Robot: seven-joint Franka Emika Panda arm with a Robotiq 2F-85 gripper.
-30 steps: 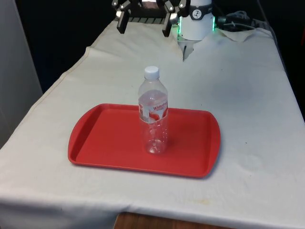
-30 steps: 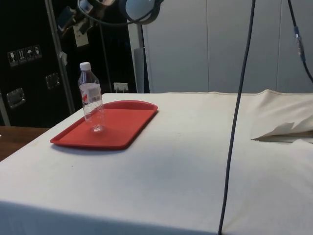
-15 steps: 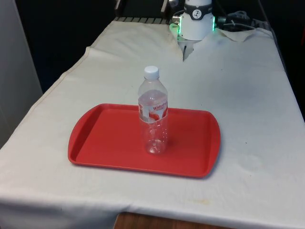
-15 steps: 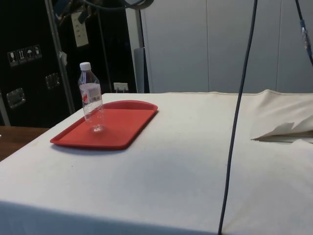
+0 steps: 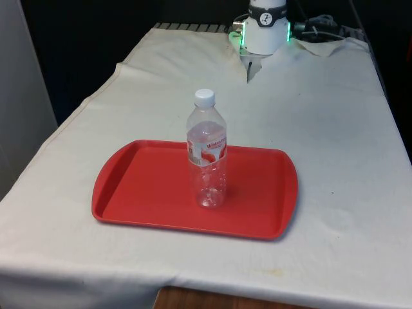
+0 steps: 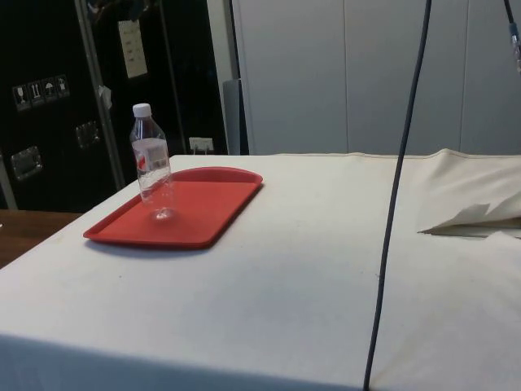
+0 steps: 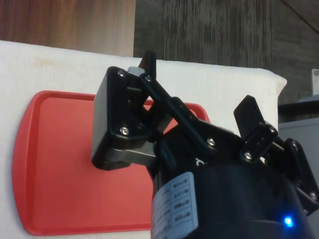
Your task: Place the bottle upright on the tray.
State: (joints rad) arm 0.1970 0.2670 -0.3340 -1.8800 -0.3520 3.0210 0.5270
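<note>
jaws spread wide, holding nothing, high above the tray [image 7: 60, 169]. a second ago they showed at the top of the front view; now lifted out of it. bottle [image 5: 206, 156] upright near mid-tray, standing untouched on the tray. placement looks done; arm retreating.

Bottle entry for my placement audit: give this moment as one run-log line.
water bottle: upright, capped | red tray: bottle near middle | claw: open, well above tray
</note>
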